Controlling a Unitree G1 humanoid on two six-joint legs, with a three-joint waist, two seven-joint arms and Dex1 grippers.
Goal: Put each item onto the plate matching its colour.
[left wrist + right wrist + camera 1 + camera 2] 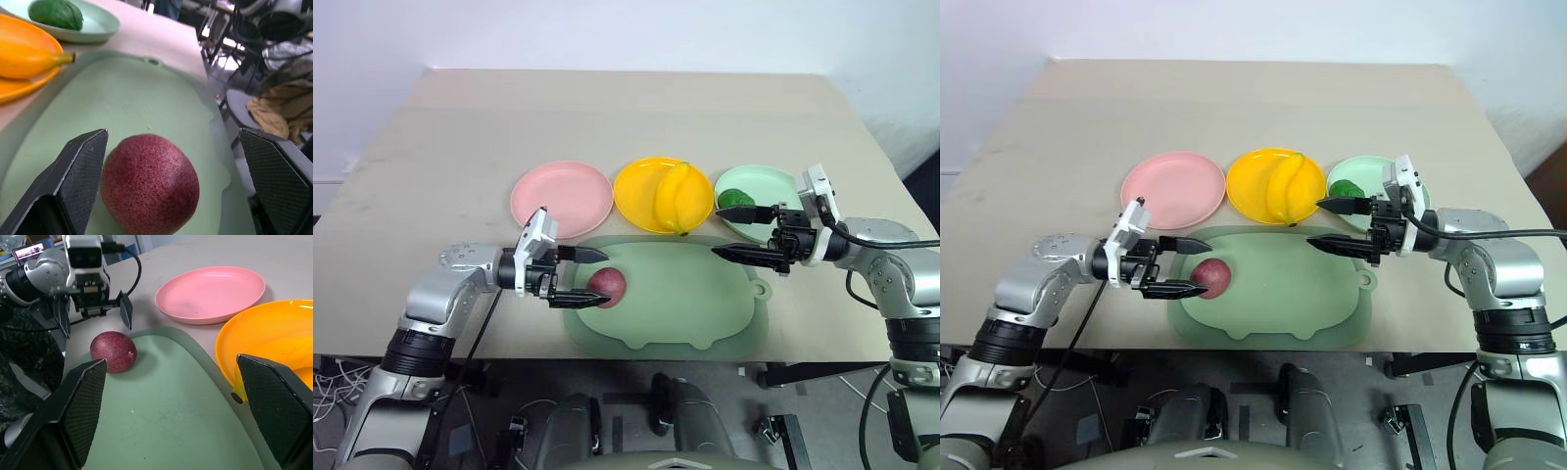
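**Observer A:** Left gripper (578, 277): jaws spread wide, nothing held. One finger stands on each side of the reddish-purple fruit (607, 284), and in the left wrist view one pad (80, 169) sits close beside it. I cannot tell whether it touches.

**Observer B:** And the fruit's location?

**Observer A:** On the large pale green mat (675, 304), near the mat's left end, just in front of the pink plate (562, 199). That plate is bare, so this looks like the last item to place.

**Observer B:** Handling characteristics?

**Observer A:** Judging by appearance: a small, round, hard-skinned toy, probably light. The smooth curved surface may roll or squirt out under an off-centre squeeze. Recommended hold: across the widest part, fingers level, pads opposite one another.

**Observer B:** Right gripper (1337, 222)?

**Observer A:** Also spread wide and empty, hanging above the mat's right end, well apart from the fruit.

**Observer B:** Surroundings and obstructions?

**Observer A:** The banana (674, 196) lies on the yellow plate (636, 191); the green fruit (736, 198) lies on the mint plate (773, 186). Both are clear of the working path. The route from the fruit to the pink plate is short and unobstructed; only the plate's raised rim needs clearing.
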